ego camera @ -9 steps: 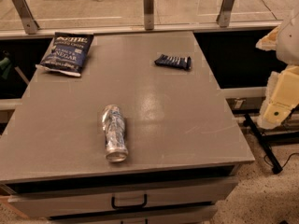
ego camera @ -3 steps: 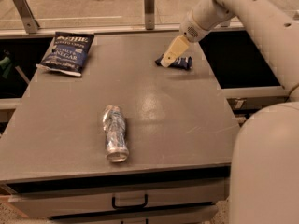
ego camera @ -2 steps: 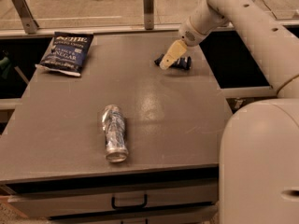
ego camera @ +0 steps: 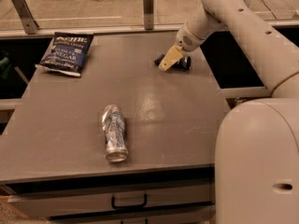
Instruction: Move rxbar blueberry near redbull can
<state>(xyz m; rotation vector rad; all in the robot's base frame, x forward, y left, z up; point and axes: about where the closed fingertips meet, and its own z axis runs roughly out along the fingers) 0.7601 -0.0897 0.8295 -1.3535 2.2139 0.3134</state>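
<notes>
Counter (ego camera: 177, 125) seen from the front, with the robot's pale arm (ego camera: 243, 22) reaching in from the right. The end effector (ego camera: 168, 60) sits low over the far right part of the counter, directly at the rxbar blueberry (ego camera: 183, 63), whose dark wrapper shows partly behind its tan tip; whether it is released or clenched cannot be told. The redbull can (ego camera: 114, 132) lies on its side near the front edge, well apart from the bar, its shiny end toward the viewer. A blue chip bag (ego camera: 65, 52) lies flat at the far left corner.
</notes>
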